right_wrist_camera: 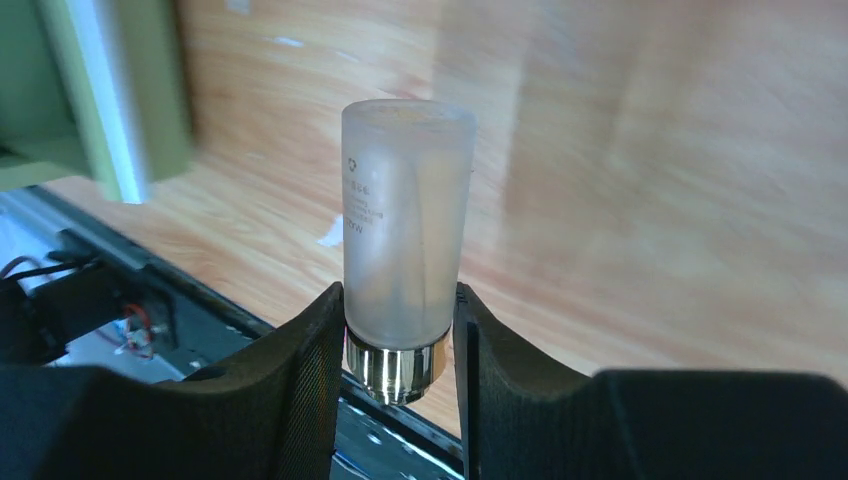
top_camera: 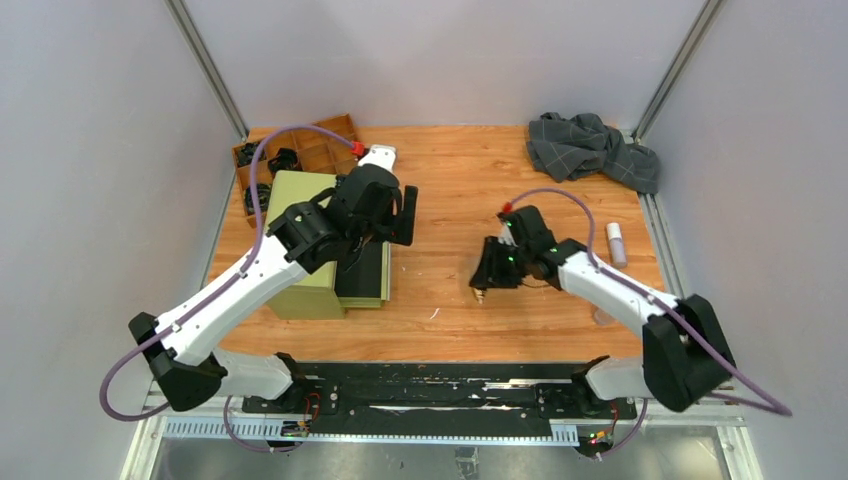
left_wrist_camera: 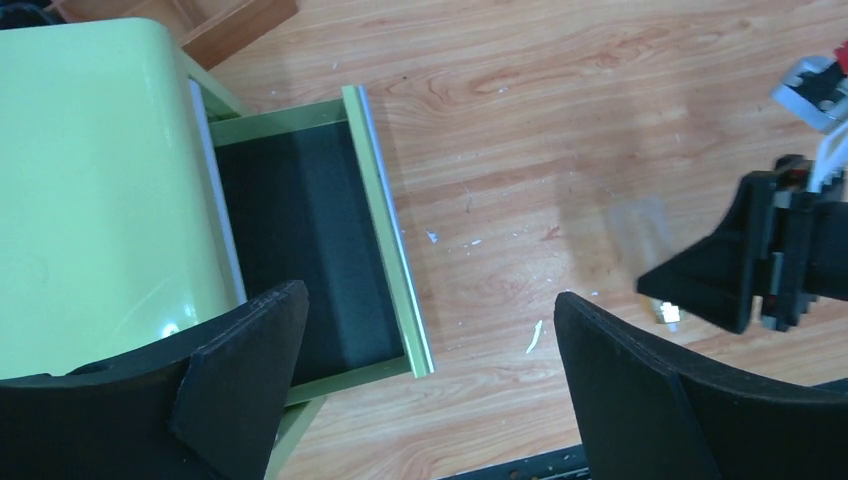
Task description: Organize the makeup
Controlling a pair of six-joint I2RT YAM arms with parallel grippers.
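Note:
My right gripper point(right_wrist_camera: 400, 305) is shut on a frosted clear tube point(right_wrist_camera: 405, 230) with a silver collar, gripped near that collar and held above the table. In the top view the right gripper point(top_camera: 490, 272) hangs mid-table, tilted toward the front edge. In the left wrist view the tube point(left_wrist_camera: 640, 232) shows as a faint blur. My left gripper point(left_wrist_camera: 428, 300) stands open and empty over the front corner of a pale green box's drawer point(left_wrist_camera: 300, 250), which is pulled out and shows a dark lining. A white-pink tube point(top_camera: 616, 243) lies at the right.
The green box point(top_camera: 300, 240) stands at the left, and behind it is a wooden divided tray point(top_camera: 305, 150) with black items in it. A grey checked cloth point(top_camera: 590, 148) is bunched at the back right. A small clear item point(top_camera: 603, 316) lies near the right arm.

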